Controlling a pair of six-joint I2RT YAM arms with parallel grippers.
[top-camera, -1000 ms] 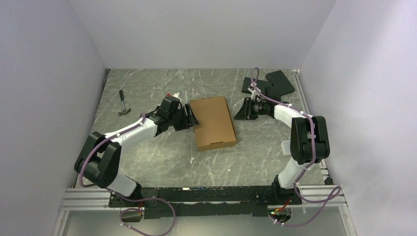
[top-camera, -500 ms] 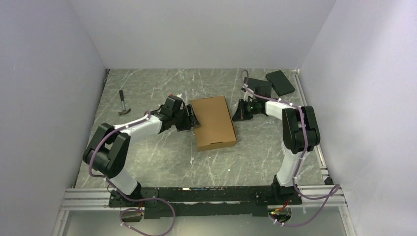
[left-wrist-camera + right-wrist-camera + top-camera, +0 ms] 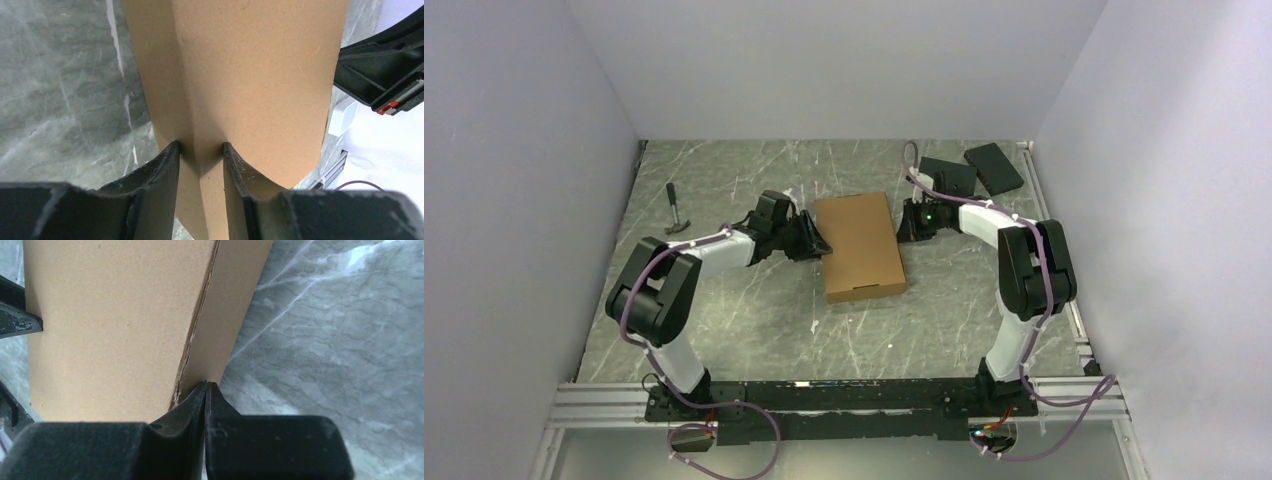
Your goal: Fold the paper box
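We see the plain brown corrugated cardboard mailer box (image 3: pixel 859 245) lying closed at the centre of the top view. The left gripper (image 3: pixel 199 154) clamps its left edge. The right gripper (image 3: pixel 205 386) has its fingers pressed together, tips against the box's right wall.

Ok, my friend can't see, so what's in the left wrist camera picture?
A brown paper box fills the middle of the picture, and the left gripper pinches a folded edge of it between its two black fingers. Grey marbled table shows on the left.
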